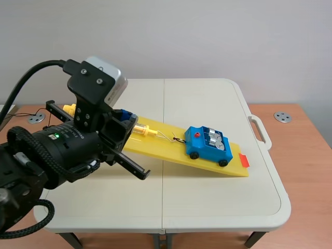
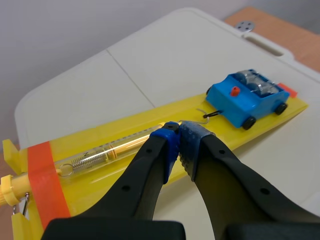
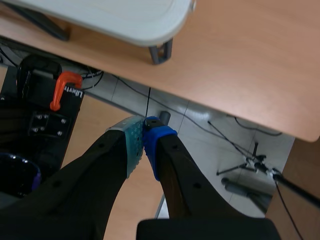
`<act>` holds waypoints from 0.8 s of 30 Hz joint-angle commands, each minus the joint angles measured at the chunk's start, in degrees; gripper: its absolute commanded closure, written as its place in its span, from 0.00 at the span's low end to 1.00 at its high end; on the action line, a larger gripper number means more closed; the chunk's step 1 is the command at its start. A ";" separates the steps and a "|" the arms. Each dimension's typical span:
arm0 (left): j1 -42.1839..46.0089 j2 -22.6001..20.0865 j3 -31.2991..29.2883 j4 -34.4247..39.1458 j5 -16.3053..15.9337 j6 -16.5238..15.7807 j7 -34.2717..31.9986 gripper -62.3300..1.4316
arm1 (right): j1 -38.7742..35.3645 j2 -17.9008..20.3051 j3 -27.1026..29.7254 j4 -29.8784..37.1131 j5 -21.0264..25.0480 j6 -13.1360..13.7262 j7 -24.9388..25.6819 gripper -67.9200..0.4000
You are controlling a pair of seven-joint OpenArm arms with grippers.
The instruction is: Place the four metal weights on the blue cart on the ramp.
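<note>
Sitting near the low end of the yellow ramp [image 1: 171, 150], the blue cart [image 1: 207, 148] carries shiny weights [image 1: 215, 139] in its bed, their count unclear; the ramp lies slantwise across the white table [image 1: 207, 202]; the left arm [image 1: 57, 155] bulks over the table's left side, by the ramp's high end; a thin hook [image 1: 174, 139] links the cart to a spring scale [image 1: 144, 130] further up the ramp. From the left wrist, the left tool [image 2: 179, 131] is closed, pads touching with nothing between them, above the ramp's edge beside the scale; the cart with its weights stands ahead, well apart, wheels on the ramp; orange tape [image 2: 42, 185] bands the high end. From the right wrist, the right tool [image 3: 144, 129] is likewise closed on nothing; it hangs off the table, over the floor [image 3: 210, 145], higher than a wooden top [image 3: 240, 65].
</note>
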 commanded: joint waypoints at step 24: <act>-10.27 0.31 -0.94 -7.78 0.02 8.04 -8.85 0.94 | -9.53 0.35 5.22 4.52 4.26 0.26 0.74 0.99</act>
